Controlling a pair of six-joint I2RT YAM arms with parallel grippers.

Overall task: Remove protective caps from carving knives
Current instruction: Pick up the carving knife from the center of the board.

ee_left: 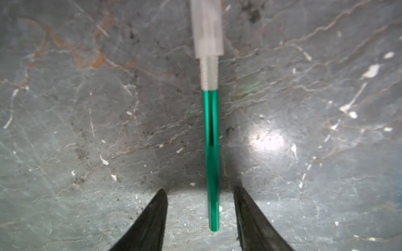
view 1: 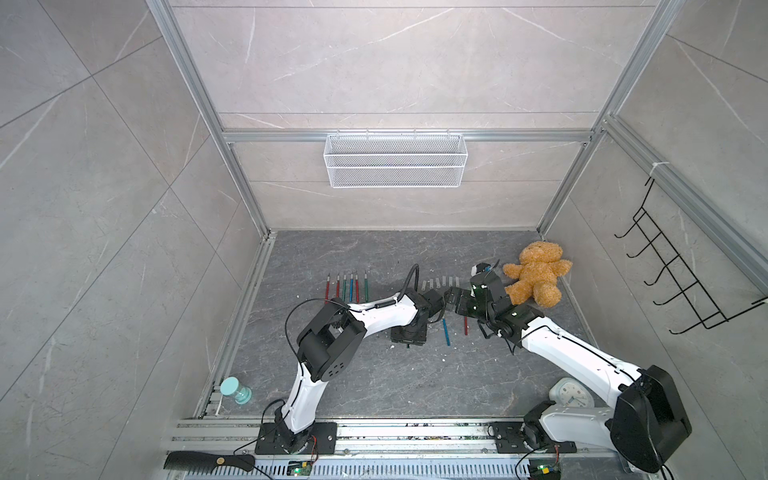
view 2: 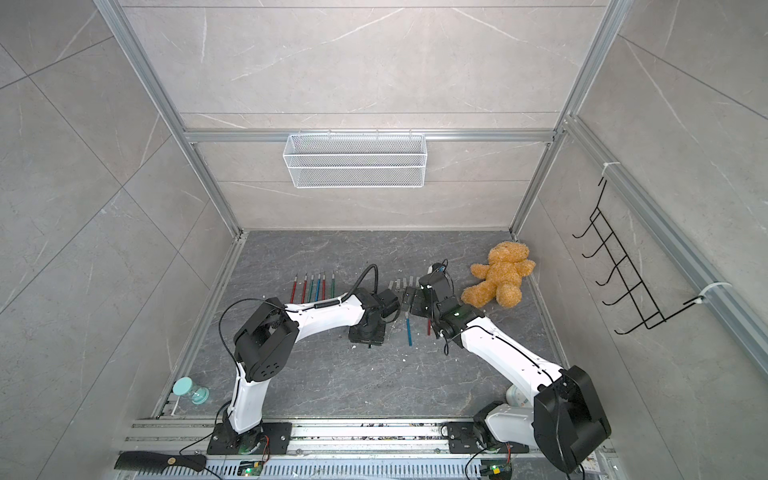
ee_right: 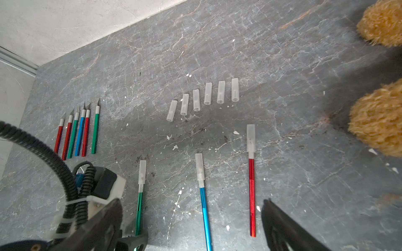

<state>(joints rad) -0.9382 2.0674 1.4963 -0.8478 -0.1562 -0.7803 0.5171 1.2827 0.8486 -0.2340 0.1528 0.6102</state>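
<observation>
"Which one is it on?"

"The green-handled pen-like craft knife (ee_left: 212, 152), lying flat on the dark grey stone tabletop (ee_left: 87, 130). The left gripper (ee_left: 200, 189) straddles its tail end with the jaws half apart and a gap on either side, so it's gripping nothing."

"And the right gripper (view 1: 454, 300)?"

"Spread wide and empty, well above the table. I'd pinch the handle squarely so it can't roll. Then the right one should take the translucent plastic cap tube (ee_left: 207, 28) and draw it straight off along the knife, never sideways."
</observation>
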